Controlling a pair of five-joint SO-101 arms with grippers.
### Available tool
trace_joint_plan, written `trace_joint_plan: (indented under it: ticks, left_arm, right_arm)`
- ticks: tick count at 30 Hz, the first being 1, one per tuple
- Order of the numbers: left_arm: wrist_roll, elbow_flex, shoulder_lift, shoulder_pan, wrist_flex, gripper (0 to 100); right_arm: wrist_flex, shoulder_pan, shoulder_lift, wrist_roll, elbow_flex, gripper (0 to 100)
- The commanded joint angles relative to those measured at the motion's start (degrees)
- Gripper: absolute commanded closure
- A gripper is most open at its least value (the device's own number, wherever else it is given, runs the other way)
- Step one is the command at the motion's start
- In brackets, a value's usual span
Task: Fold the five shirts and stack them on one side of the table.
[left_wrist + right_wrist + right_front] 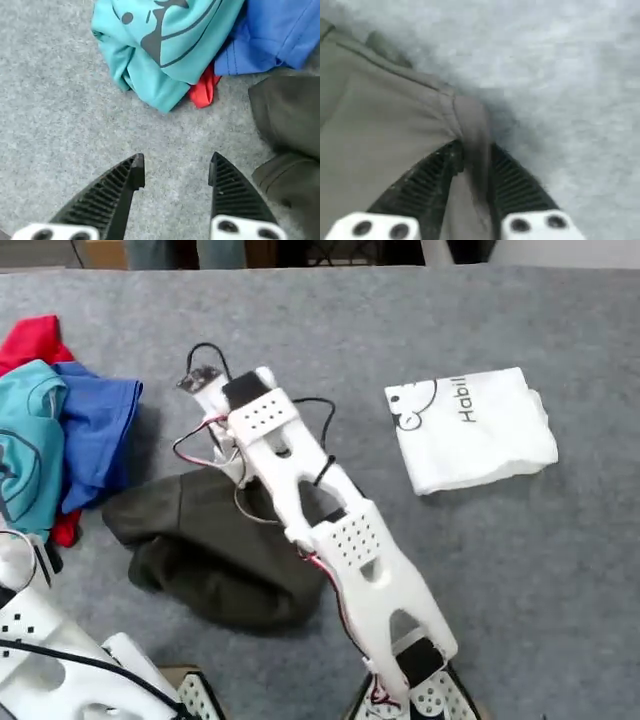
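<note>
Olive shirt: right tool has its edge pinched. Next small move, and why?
Probably raise the right tool slightly and draw the pinched edge outward over the bare grey table. The tool is shut on a fold of the olive shirt, which lies crumpled rather than flat, so it likely needs spreading before any fold. The left tool is open and holds nothing.

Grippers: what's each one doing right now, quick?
Left gripper: open, holding nothing.
Right gripper: shut on a fold of the olive shirt.
</note>
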Motion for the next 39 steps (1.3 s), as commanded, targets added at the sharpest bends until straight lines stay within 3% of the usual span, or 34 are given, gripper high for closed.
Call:
trace_joint_plan:
  ticks: [1,9,16,25,29,34,39]
  left_arm:
    - [-0.4,-0.2,-0.2,-0.4,-1.1,78]
    - [-0.4,-0.1,0.1,0.0,-1.1,78]
    - [0.0,-0.7,9.8,6.5,-1.0,78]
    - [4.5,-13.1,31.4,20.2,-0.1,78]
    - [6.2,-21.2,40.8,27.3,4.8,78]
    - [9.8,-26.9,52.6,34.1,7.4,78]
    - [10.0,-27.0,62.9,39.9,6.9,82]
  right_arm:
    - [0.4,5.2,-0.8,0.3,-4.9,98.7]
    - [0.6,21.3,-1.0,0.2,-6.1,98.5]
    - [0.6,31.3,-7.7,0.9,-1.3,98.4]
    - [0.6,32.5,-23.5,7.8,26.2,98.1]
    - [0.5,32.4,-30.8,11.3,35.5,84.1]
    - [0.5,32.5,-39.7,14.4,36.0,63.6]
    - [-2.7,30.0,-42.4,14.4,27.5,64.9]
